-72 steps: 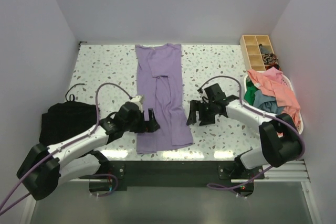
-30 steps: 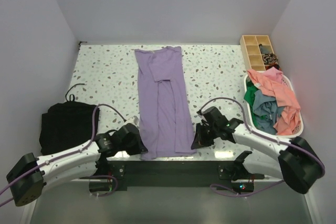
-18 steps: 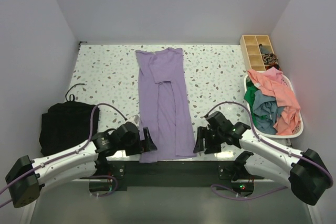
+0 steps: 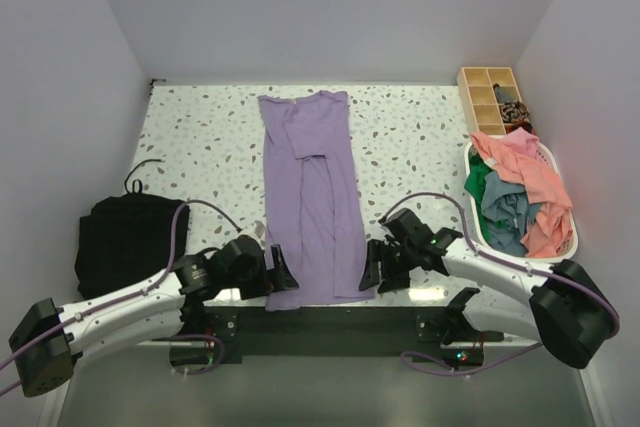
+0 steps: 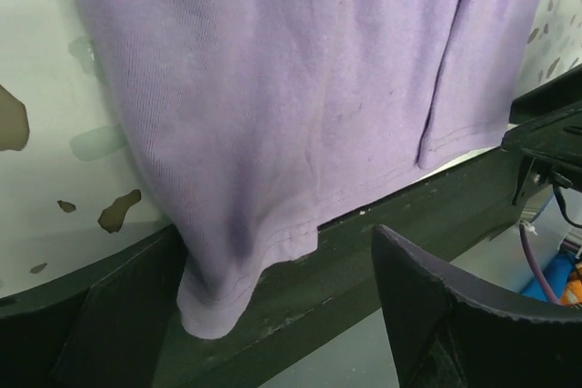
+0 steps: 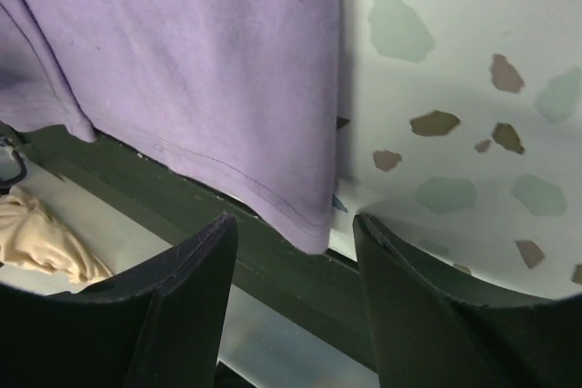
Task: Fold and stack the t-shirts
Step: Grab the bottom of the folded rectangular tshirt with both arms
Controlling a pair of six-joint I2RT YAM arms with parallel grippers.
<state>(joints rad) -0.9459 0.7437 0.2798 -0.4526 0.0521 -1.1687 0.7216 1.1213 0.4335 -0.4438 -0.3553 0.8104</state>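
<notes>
On my far left the wall runs close along the table [image 4: 200,147], and the black fabric bundle [image 4: 128,237] sits by the near left corner, so I have little room there. Between the bundle and the shirt there is bare speckled surface.

The left gripper [image 4: 280,269] is at the table's near edge, jaws spread wide and gripping nothing. In the left wrist view, the lavender t-shirt [image 4: 310,197] drapes over the dark front rail. Its hem corner hangs in the gap, close against one finger [image 5: 118,315] and well apart from the other.

The shirt lies as a long narrow strip down the middle of the table, collar end at the far side and hem spilling off the near edge.

The right gripper [image 4: 372,269] is at the hem's other corner, its jaws parted and nothing between them pinched. That corner hangs just above the gap between its fingers [image 6: 182,306].

Past it is more bare table, then the white basket [image 4: 572,243] against the right wall, piled with the salmon-pink t-shirt [image 4: 525,172] and the green t-shirt [image 4: 478,183]. A wooden organizer [image 4: 488,77] stands behind it in the far corner.
</notes>
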